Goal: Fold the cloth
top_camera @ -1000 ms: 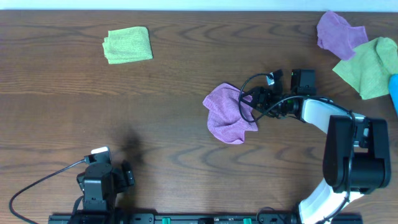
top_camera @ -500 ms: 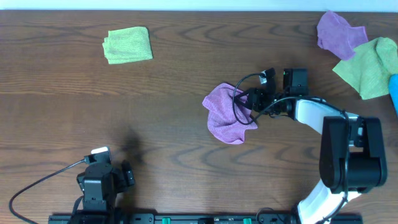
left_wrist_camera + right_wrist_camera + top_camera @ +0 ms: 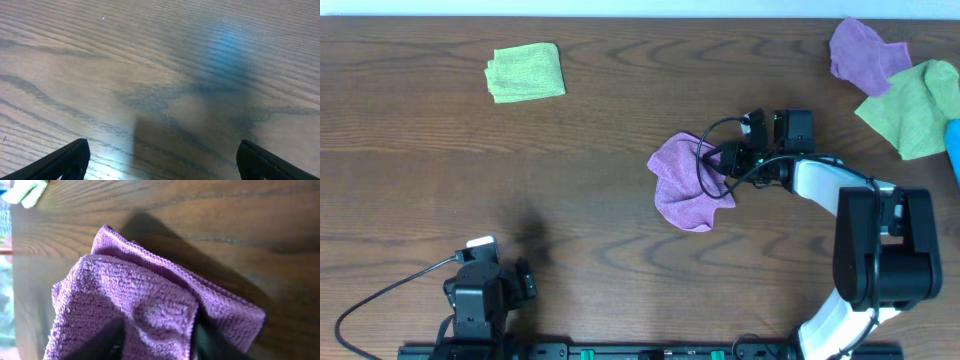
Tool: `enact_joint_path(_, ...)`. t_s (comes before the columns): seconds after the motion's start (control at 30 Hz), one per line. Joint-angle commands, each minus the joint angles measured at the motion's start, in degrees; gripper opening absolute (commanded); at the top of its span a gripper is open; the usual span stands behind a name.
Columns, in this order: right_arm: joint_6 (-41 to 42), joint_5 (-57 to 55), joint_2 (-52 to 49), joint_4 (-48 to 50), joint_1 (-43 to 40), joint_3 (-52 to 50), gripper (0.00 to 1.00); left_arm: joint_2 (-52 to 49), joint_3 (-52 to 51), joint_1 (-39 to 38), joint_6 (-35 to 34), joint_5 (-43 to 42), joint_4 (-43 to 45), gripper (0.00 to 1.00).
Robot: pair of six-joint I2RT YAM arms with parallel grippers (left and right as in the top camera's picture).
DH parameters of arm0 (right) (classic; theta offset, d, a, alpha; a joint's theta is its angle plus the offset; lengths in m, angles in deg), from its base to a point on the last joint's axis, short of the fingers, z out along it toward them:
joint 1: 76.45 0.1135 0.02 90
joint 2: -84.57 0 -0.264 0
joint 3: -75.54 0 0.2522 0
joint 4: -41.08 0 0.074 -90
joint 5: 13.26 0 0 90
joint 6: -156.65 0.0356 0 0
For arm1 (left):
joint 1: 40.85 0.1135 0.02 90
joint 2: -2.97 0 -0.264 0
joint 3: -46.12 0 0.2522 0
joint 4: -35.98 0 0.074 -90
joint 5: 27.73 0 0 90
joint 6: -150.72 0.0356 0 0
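While the right gripper [image 3: 157, 342] sits low on the cloth [image 3: 135, 290], its two dark fingers [image 3: 112, 340] stand one on each side of a soft purple bump. I cannot tell if they pinch it tight or only touch it. They are at the edge of the cloth on the robot's right side, where the hem is doubled over. The cloth lies in a crumpled heap on the brown table [image 3: 620, 250], not flat and not folded. I think this is the grabbing step, right at the start of the job. Next, the fingers need to squeeze firmly on that edge, lift it a little, and pull it out so the cloth lies smooth. Only then can one side go neatly over the other. If the pinch is weak, the soft cloth may slip out. Well away from the cloth, on the robot's left and close to the robot, the left gripper [image 3: 165, 162] rests with its fingers spread wide and nothing between them. It may need to come over and help. Far past the cloth on the left lies a folded green cloth [image 3: 526, 72]. Far past it on the right lie another purple cloth [image 3: 865, 50] and a green one [image 3: 915, 105], touching each other.
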Motion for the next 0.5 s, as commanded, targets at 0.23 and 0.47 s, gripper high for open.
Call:
enact_joint_path(0.23, 0.22, 1.55, -0.11, 1.27, 0.48, 0.59, 0.01, 0.33, -0.52, 0.35, 1.44, 0.85, -3.65, 0.95)
enact_joint_path(0.47, -1.70, 6.19, 5.27, -3.28, 1.01, 6.12, 0.02, 0.33, -0.52, 0.35, 1.46, 0.85, -3.65, 0.95)
